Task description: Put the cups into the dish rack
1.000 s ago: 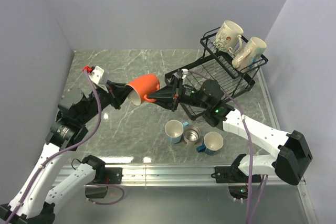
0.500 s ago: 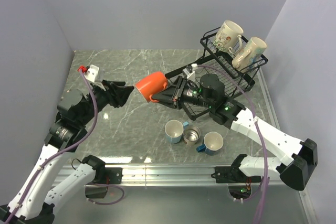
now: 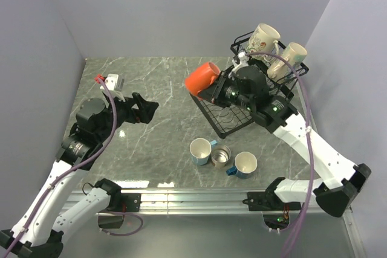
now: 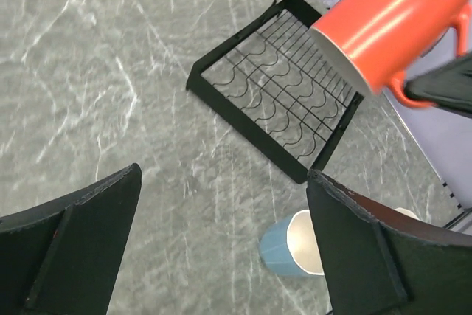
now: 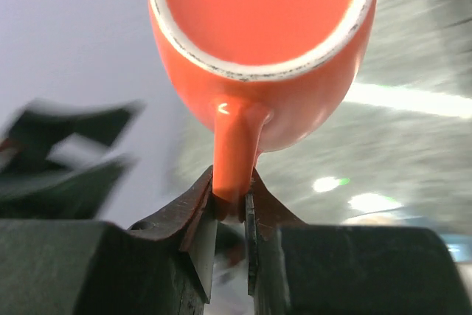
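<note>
- The right gripper (image 5: 230,197) is clamped tight on the handle of the orange mug (image 3: 202,78). The two fingers pinch the handle from either side, and the wrist view looks straight at the mug's base.
- The orange mug hangs in the air, tipped on its side, above the left corner of the dish rack's lower tray (image 3: 225,130) and touching no wire.
- The right arm's wrist lies across the lower tray and hides part of its slots from above. The tray's near corner and scalloped wires show bare in the left wrist view.
- The upper basket (image 3: 240,48) is taken up by the floral cream mug (image 3: 263,40) and the plain cream mug (image 3: 289,58), which lean side by side. The right arm's purple cable (image 3: 300,83) loops in front of them.
- The left gripper (image 3: 144,108) stands spread wide with nothing between its fingers, over the bare marble table (image 3: 151,77) and well apart from the rack.
- Near the front edge sit three cups in a tight row: the left blue mug (image 3: 200,151), the steel cup (image 3: 221,156) just beside it, and the right blue mug (image 3: 245,164).
</note>
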Controlling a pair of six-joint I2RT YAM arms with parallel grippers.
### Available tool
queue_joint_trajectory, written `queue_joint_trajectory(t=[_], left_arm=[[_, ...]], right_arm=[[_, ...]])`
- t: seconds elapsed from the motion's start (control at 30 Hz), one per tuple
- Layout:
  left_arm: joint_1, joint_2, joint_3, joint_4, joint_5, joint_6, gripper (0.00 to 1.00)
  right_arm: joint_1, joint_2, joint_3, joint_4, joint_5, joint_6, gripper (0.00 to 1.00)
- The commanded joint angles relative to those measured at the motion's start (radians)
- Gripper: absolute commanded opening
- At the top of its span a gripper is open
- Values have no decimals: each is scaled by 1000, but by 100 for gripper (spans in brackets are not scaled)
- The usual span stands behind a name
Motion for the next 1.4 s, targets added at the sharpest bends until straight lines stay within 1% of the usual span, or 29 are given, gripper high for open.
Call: queue_joint_trajectory(t=[0.0,0.13,0.17,0.23,0.43,0.53,0.63,0.67,0.77,0.9,1.03,1.13,1.37], left_arm=[[-4,-10,41,-57,-58,-60,99],[-3,-21,53,-108,-110,-92,99],[-4,-27,56,-129,-113,-101,99],[-4,-33,75,-151,-118,-104,99],[-3,-71,145,-275,-185,-107,99],[-4,-99,170,-330,-225,-116,99],[-4,-122,191,-381,-261,-139,99],[-4,-133,194,-392,-274,-144,99],[-4,-145,200,-435,-300,-169,99],[-4,-154,207,-455,-314,-179,99],[-3,-137,228,-476,-331,-178,99],[-4,-136,242,-484,-340,-186,99],[-4,-170,236,-513,-360,-221,99]], right_arm=[[-59,52,33,-18,154,-199,0],[-79,139,37,8,224,-311,0],[-82,186,46,9,240,-328,0],[-88,231,74,23,301,-370,0],[-122,406,129,78,355,-427,0],[-129,458,128,110,375,-440,0],[-151,503,109,156,349,-436,0],[-175,517,99,185,297,-434,0],[-205,576,112,195,264,-430,0],[-217,636,146,232,243,-437,0],[-217,733,212,218,258,-437,0],[-218,767,223,235,241,-418,0],[-212,791,218,236,195,-375,0]])
